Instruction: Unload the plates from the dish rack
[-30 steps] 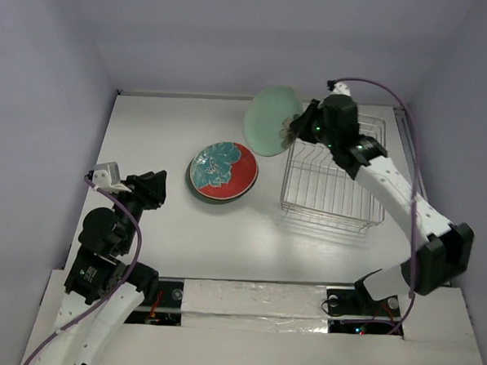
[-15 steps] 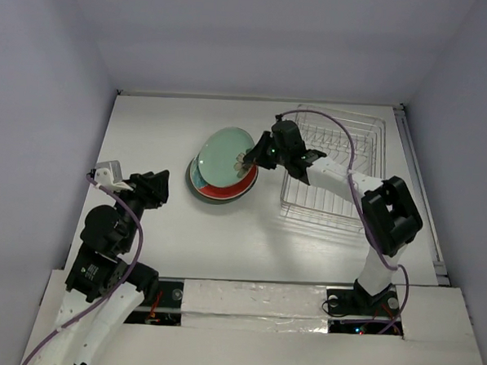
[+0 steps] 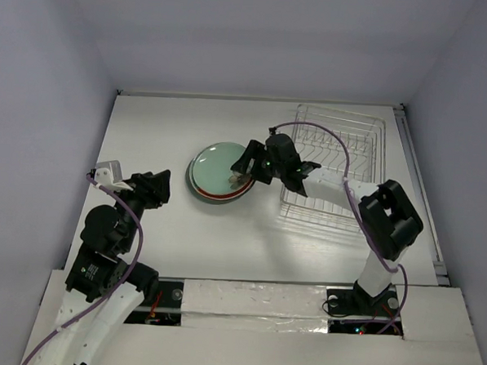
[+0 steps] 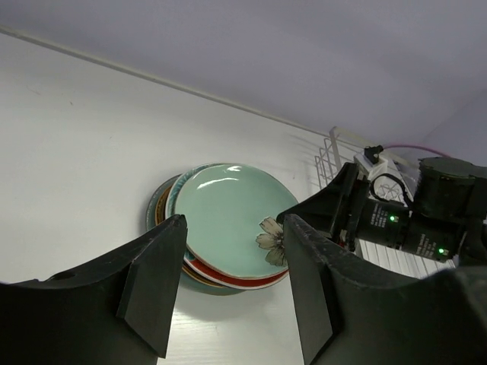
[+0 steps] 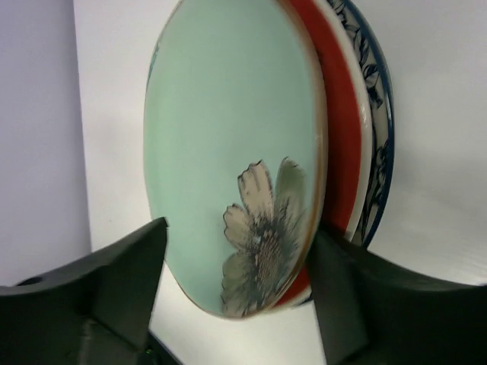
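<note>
The pale green plate (image 3: pixel 216 166) with a flower lies on top of the stack of plates (image 3: pixel 196 188) at mid table. Under it show a red-rimmed plate (image 5: pixel 338 144) and a blue floral rim (image 5: pixel 378 129). My right gripper (image 3: pixel 243 164) is at the green plate's (image 5: pixel 228 129) right edge. Its jaws (image 5: pixel 240 228) stand open, one finger above the flower, the other below the rim. The wire dish rack (image 3: pixel 343 155) stands right of the stack with no plate in it. My left gripper (image 3: pixel 157 186) hovers open left of the stack, holding nothing (image 4: pixel 234 220).
The right arm's purple cable (image 3: pixel 342 167) loops over the rack. Walls close the table at the back and on both sides. Bare white table (image 3: pixel 148 128) lies left of and in front of the stack.
The right gripper carried the pale green plate from beside the rack down onto the stack and opened its jaws. The left gripper's jaws spread a little wider.
</note>
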Robot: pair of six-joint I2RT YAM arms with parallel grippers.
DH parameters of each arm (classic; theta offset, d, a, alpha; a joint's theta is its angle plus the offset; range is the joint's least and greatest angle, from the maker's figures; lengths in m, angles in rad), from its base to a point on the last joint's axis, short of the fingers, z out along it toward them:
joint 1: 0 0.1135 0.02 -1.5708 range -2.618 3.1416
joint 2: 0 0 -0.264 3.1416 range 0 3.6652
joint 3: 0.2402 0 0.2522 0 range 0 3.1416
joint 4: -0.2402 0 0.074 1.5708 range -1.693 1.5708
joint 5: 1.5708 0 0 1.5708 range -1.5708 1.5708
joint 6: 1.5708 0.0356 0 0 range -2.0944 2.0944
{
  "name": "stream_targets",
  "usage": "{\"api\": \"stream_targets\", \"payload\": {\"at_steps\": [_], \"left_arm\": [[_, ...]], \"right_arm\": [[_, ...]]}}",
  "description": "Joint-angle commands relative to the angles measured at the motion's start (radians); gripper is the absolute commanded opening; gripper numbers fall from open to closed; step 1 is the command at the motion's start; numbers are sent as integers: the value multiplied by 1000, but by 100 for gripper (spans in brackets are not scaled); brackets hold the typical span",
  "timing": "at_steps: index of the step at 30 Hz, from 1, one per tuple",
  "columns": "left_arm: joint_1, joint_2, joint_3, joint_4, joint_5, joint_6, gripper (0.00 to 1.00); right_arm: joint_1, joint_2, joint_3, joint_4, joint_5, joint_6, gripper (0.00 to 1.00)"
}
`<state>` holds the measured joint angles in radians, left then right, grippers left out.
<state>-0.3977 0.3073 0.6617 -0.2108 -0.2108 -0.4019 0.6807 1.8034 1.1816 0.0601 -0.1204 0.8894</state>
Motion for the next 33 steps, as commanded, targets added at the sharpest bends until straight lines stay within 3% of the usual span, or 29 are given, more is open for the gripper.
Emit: {"api": "stream_targets", "payload": {"at_steps": [1, 6, 10, 16, 17, 19, 22, 24, 28, 29, 32, 33], "left_arm": [[-4, -5, -5, 27, 4, -2, 51], [-4, -31, -5, 27, 4, -6, 56], [-4, -40, 1, 24, 4, -5, 63], [-4, -13, 33, 21, 4, 12, 76], [-4, -4, 45, 16, 4, 21, 78], [-4, 29, 100, -10, 4, 29, 85], [-4, 62, 192, -41, 4, 58, 87], [-4, 72, 234, -47, 4, 78, 89], [-4, 79, 315, -55, 4, 97, 91], [-4, 81, 322, -55, 4, 98, 91], [-4, 78, 320, -45, 4, 98, 92], [-4, 82, 322, -48, 4, 95, 98]], "right_arm": [[39, -124, 21, -52, 82, -78, 79], [59, -281, -7, -201, 224, -147, 98], [59, -392, -26, -261, 258, -202, 99], [68, -767, -57, -332, 407, -300, 91], [68, -826, -62, -338, 463, -320, 86], [68, -988, -62, -348, 523, -377, 64], [68, -1155, -42, -384, 648, -440, 7], [68, -1219, -31, -410, 721, -472, 0], [68, -1352, -63, -401, 766, -497, 1], [68, -1392, -69, -398, 766, -498, 5], [68, -1424, -76, -394, 768, -509, 37], [68, -1431, -73, -398, 769, -517, 46]]}}
